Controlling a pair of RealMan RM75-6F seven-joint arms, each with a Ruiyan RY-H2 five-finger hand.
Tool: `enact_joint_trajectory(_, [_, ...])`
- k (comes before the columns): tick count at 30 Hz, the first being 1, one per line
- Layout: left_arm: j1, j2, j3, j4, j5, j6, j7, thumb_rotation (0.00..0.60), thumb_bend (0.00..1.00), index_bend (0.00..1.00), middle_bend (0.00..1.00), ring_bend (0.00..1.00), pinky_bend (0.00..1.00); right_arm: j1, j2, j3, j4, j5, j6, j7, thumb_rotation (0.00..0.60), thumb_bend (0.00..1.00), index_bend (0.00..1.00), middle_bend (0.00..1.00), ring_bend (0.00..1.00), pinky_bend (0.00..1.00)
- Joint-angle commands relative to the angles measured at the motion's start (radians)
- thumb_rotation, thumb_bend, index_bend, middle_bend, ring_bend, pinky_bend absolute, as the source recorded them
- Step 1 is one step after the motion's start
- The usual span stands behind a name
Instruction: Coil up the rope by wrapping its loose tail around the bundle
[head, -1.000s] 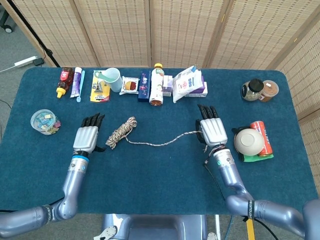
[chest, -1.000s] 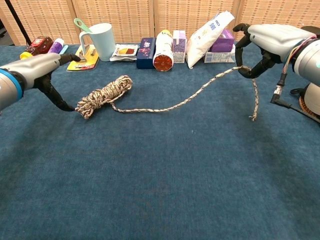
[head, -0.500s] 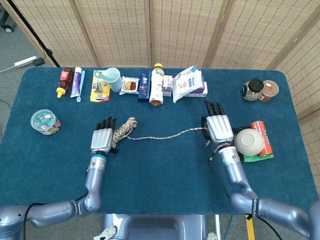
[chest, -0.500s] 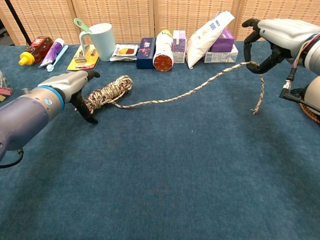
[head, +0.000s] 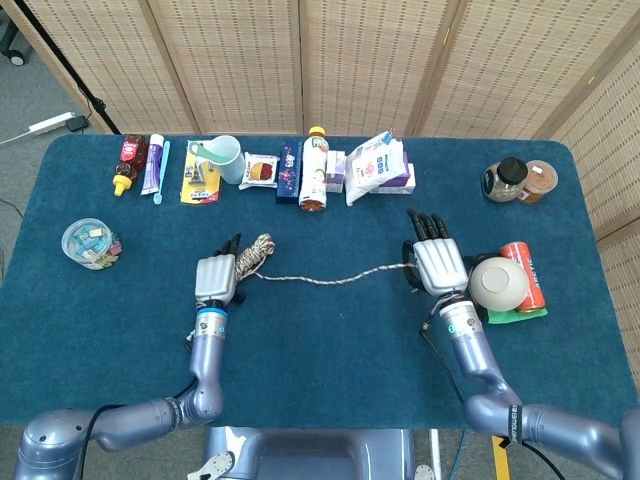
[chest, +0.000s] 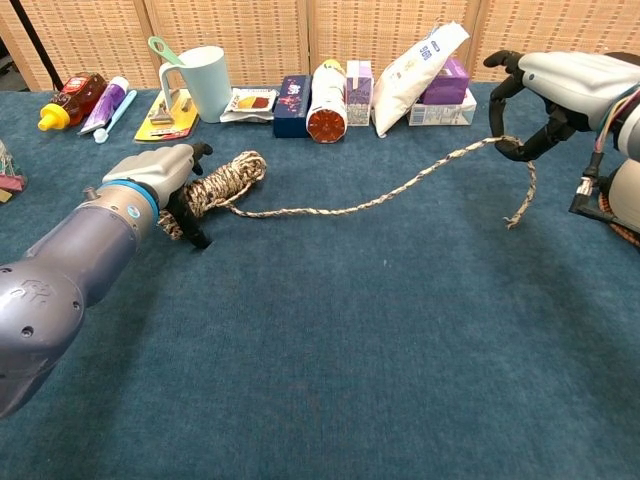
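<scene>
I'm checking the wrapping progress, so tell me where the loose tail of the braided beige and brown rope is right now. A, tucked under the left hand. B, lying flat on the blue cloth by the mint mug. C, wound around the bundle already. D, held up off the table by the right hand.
D: in the chest view the right hand holds the rope's tail raised, its end dangling, while the left hand rests on the bundle.
</scene>
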Motion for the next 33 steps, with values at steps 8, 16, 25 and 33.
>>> enact_joint_trajectory(8, [0.034,0.009,0.02,0.017,0.108,0.028,-0.104,0.6,0.5,0.48,0.47,0.5,0.69,-0.02,0.023,-0.012,-0.05,-0.036,0.03,0.0,0.6,0.55,0.69,0.0,0.0,0.0])
enact_joint_trajectory(16, [0.059,0.041,0.024,-0.019,0.149,0.024,-0.146,0.6,0.53,0.51,0.48,0.52,0.7,-0.028,0.034,-0.009,-0.08,-0.039,0.039,-0.008,0.6,0.55,0.69,0.0,0.0,0.0])
enact_joint_trajectory(25, [0.001,0.185,0.084,-0.076,0.371,-0.103,-0.238,0.6,0.54,0.51,0.48,0.52,0.7,-0.036,0.105,0.005,-0.23,-0.049,0.052,-0.023,0.6,0.56,0.7,0.0,0.0,0.0])
enact_joint_trajectory(33, [-0.083,0.196,0.109,-0.084,0.437,-0.157,-0.119,0.6,0.55,0.51,0.48,0.51,0.7,-0.033,0.184,0.03,-0.404,-0.056,0.068,-0.057,0.6,0.56,0.7,0.0,0.0,0.0])
